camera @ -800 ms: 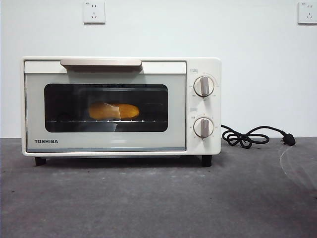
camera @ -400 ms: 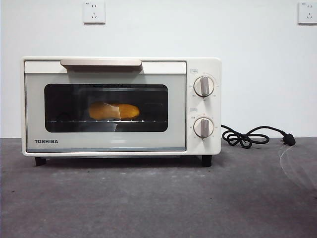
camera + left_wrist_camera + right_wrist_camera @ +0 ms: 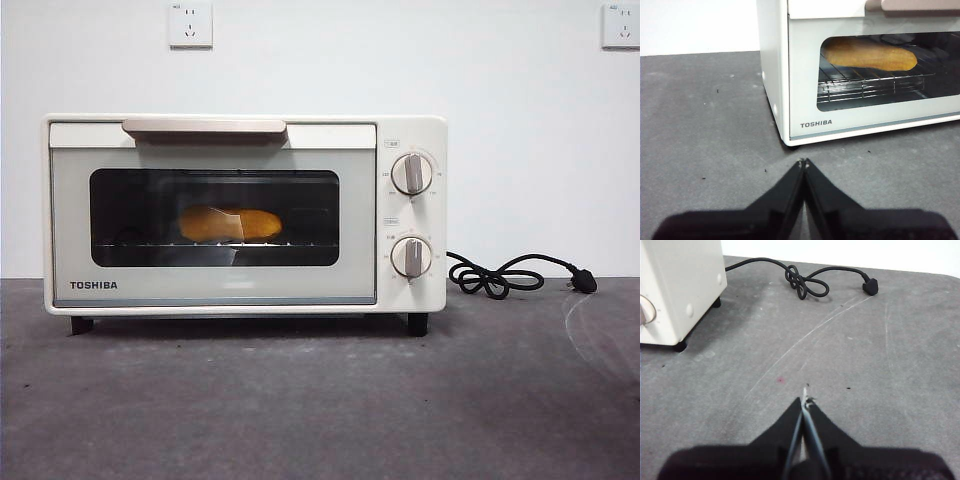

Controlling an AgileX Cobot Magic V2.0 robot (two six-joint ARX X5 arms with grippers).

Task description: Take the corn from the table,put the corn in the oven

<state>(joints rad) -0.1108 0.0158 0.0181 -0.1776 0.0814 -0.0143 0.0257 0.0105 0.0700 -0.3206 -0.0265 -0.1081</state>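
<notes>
Corn [image 3: 230, 224] lies on the rack inside the closed oven [image 3: 245, 213]; task appears complete, so my left pincer [image 3: 803, 162] and right pincer [image 3: 805, 401] rest pressed together, empty, before it.

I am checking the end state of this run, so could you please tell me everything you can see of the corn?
The corn is a yellow-orange cob with a smooth, slightly glossy look; its kernel rows are too blurred to make out. It lies on its side on the wire rack inside the oven, seen through the dark glass of the closed door. Only the rack touches it; neither gripper is near it.
</notes>
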